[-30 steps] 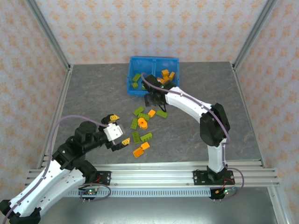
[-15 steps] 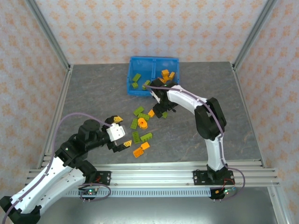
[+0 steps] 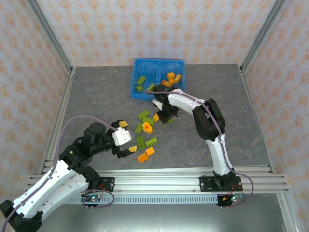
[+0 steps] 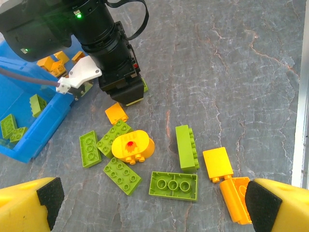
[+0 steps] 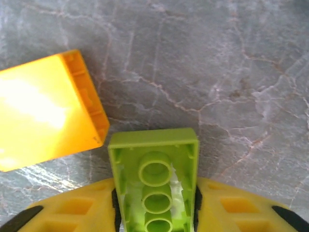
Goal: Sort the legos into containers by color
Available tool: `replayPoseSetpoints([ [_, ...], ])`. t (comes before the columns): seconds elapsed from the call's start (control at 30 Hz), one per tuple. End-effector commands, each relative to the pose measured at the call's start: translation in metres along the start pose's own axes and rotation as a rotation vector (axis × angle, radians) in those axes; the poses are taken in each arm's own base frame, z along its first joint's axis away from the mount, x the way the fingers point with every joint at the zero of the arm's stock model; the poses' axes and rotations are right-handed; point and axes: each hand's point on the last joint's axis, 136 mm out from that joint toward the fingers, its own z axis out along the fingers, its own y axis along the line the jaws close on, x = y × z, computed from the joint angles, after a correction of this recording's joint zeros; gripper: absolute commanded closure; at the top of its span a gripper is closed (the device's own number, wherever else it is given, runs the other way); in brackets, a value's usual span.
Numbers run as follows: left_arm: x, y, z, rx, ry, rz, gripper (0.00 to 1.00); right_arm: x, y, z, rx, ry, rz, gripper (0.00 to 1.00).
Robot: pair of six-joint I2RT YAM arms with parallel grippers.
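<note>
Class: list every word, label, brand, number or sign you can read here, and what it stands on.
None can be read.
The round orange plastic brick bears a small red mark, too blurred to make out.
The olive-green rectangular plastic bricks show no legible lettering on their studs.

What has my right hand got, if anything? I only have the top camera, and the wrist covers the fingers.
Observer: A green brick. The right hand has a finger against each of its long sides.
Operator: Which way up is it?
Observer: Its hollow underside faces the wrist camera, with three round tubes showing.
Operator: Is anything crowding it?
Observer: An orange brick lies on the table just left of it in the wrist view. Its corner is at the green brick's edge, but I cannot tell whether they touch.
</note>
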Motion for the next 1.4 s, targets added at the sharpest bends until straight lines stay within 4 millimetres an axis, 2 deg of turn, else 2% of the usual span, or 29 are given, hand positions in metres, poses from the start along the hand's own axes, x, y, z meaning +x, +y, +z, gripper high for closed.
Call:
replayPoseSetpoints([
  [0.0, -0.002, 0.002, -0.003, -0.004, -0.002, 0.016, 0.00, 0.024, -0.003, 0.013, 0.019, 0.075, 0.022, 0.66],
  [0.07, -0.003, 0.003, -0.003, -0.008, -0.002, 0.017, 0.00, 0.026, -0.003, 0.008, 0.019, 0.054, 0.052, 0.68],
  [0.13, -0.003, 0.003, -0.004, -0.014, -0.006, 0.014, 0.00, 0.022, -0.003, -0.005, 0.021, -0.007, 0.099, 0.73],
  [0.23, -0.006, 0.007, -0.007, -0.038, -0.021, 0.012, 0.00, 0.008, -0.005, -0.052, 0.001, -0.196, 0.231, 0.74],
  [0.4, -0.012, 0.021, -0.013, -0.125, -0.056, 0.005, 0.00, -0.027, 0.016, -0.159, -0.130, -0.560, 0.438, 0.73],
  [0.47, -0.015, 0.026, -0.016, -0.159, -0.073, -0.002, 0.00, -0.042, 0.022, -0.188, -0.124, -0.648, 0.487, 0.73],
  [0.57, -0.018, 0.032, -0.021, -0.196, -0.100, -0.020, 0.00, -0.074, 0.020, -0.214, -0.105, -0.740, 0.558, 0.73],
  [0.67, -0.017, 0.033, -0.023, -0.205, -0.097, -0.019, 0.00, -0.109, 0.002, -0.221, -0.012, -0.786, 0.613, 0.73],
  [0.73, -0.014, 0.032, -0.023, -0.201, -0.081, -0.020, 0.00, -0.134, -0.010, -0.215, 0.058, -0.792, 0.615, 0.73],
  [0.8, -0.013, 0.032, -0.024, -0.200, -0.078, -0.020, 0.00, -0.157, -0.021, -0.202, 0.092, -0.782, 0.617, 0.73],
  [0.93, -0.010, 0.032, -0.025, -0.208, -0.072, -0.016, 0.00, -0.199, -0.037, -0.165, 0.083, -0.755, 0.620, 0.72],
  [1.03, -0.007, 0.034, -0.024, -0.220, -0.057, -0.009, 0.00, -0.219, -0.038, -0.138, 0.021, -0.749, 0.617, 0.67],
  [1.1, -0.005, 0.034, -0.023, -0.222, -0.044, -0.009, 0.00, -0.227, -0.036, -0.129, 0.000, -0.756, 0.604, 0.60],
  [1.17, -0.002, 0.034, -0.020, -0.214, -0.031, -0.006, 0.00, -0.231, -0.033, -0.131, -0.024, -0.771, 0.593, 0.53],
  [1.23, -0.002, 0.035, -0.018, -0.212, -0.023, -0.013, 0.00, -0.233, -0.032, -0.143, -0.036, -0.796, 0.586, 0.47],
  [1.37, -0.002, 0.041, -0.012, -0.218, -0.005, -0.076, 0.00, -0.231, -0.028, -0.185, -0.068, -0.859, 0.569, 0.44],
])
